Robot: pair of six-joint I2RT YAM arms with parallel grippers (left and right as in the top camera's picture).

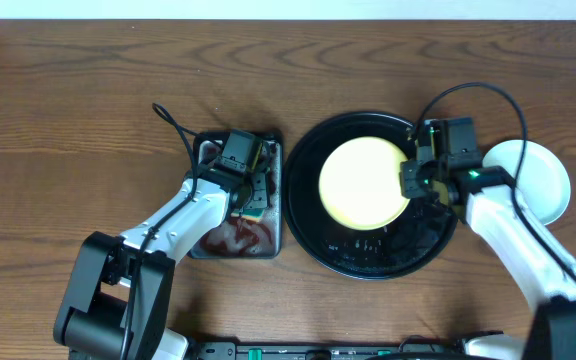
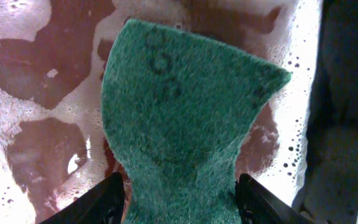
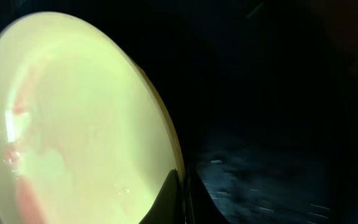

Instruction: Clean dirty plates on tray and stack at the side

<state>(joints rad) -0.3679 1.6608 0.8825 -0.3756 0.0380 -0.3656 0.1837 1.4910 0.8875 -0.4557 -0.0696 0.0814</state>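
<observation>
A pale yellow plate [image 1: 362, 183] sits tilted over the round black tray [image 1: 313, 240]. My right gripper [image 1: 410, 180] is shut on its right rim; in the right wrist view the fingers [image 3: 182, 199] pinch the plate [image 3: 73, 124], which has faint red smears. A pale mint-blue plate [image 1: 543, 180] lies on the table right of the tray. My left gripper [image 1: 251, 195] is over the metal pan and is partly open around the green sponge [image 2: 185, 118], fingers [image 2: 182, 199] on both its sides. Any third plate is hidden.
The rectangular metal pan [image 1: 200, 150] with brown foamy liquid [image 2: 36, 68] stands left of the tray. Cables loop above both arms. The wooden table [image 1: 88, 80] extends to the back and left.
</observation>
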